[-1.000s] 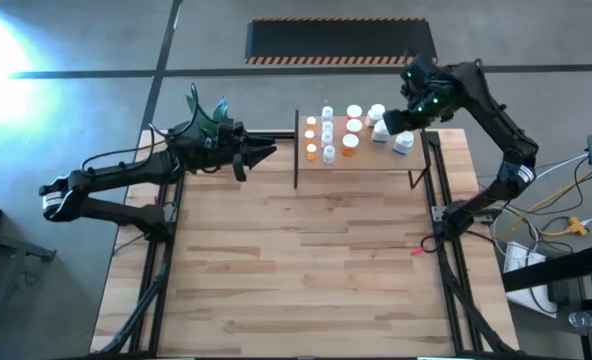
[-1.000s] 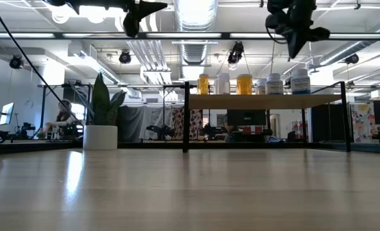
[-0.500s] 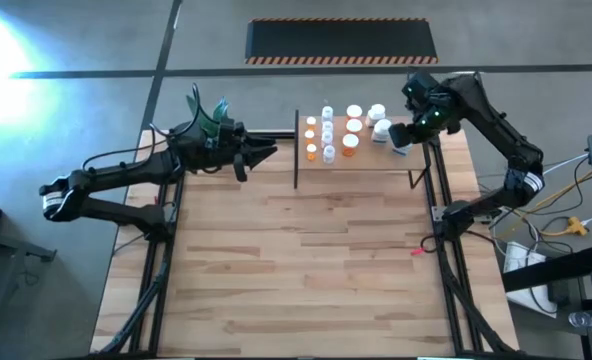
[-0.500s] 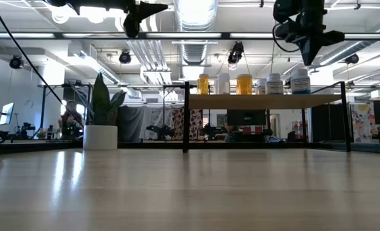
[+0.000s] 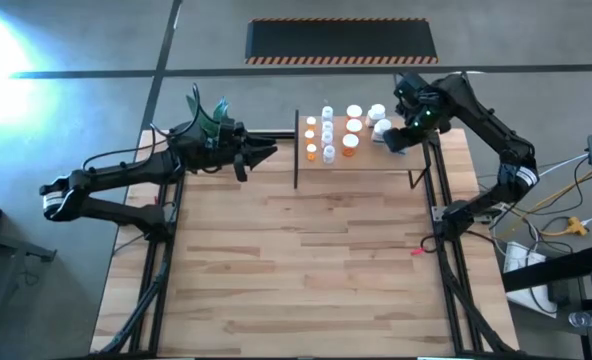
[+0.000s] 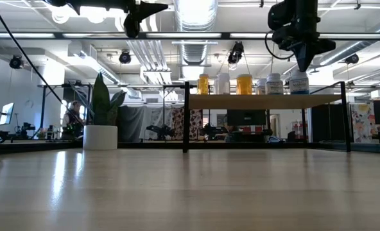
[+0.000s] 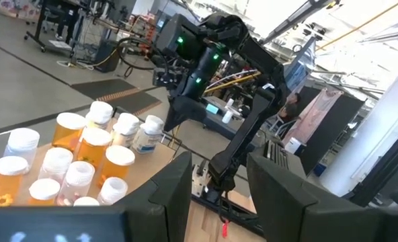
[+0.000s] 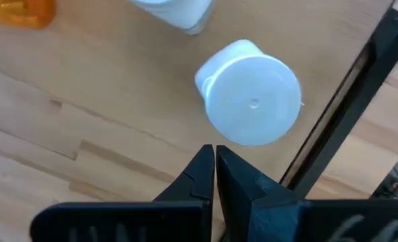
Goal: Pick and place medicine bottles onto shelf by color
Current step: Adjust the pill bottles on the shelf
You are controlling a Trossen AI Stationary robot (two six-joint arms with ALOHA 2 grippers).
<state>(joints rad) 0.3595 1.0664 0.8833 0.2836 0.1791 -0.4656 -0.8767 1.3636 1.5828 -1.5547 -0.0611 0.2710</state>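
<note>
Several medicine bottles point(image 5: 331, 135) with white caps, orange and white, stand upright on the shelf point(image 5: 371, 162) at the table's far side. My right gripper point(image 8: 214, 158) is shut and points down over the shelf's right end. Its tips sit just above and beside the cap of a white bottle point(image 8: 253, 101), the rightmost one point(image 6: 299, 82); I see no touch. My left gripper point(image 7: 219, 202) hangs level, left of the shelf point(image 5: 261, 152), open with nothing between its fingers, facing the bottles point(image 7: 85, 154).
A potted plant point(image 6: 101, 128) stands at the table's far left, behind my left arm. Thin black posts point(image 8: 347, 114) frame the shelf close to my right gripper. The wide wooden tabletop point(image 5: 306, 260) stretches out on the near side of the shelf.
My right gripper, still shut, has come down toward the shelf's right end and tipped to point more steeply downward, ending just above the rightmost white bottle. The bottles have stayed in place.
</note>
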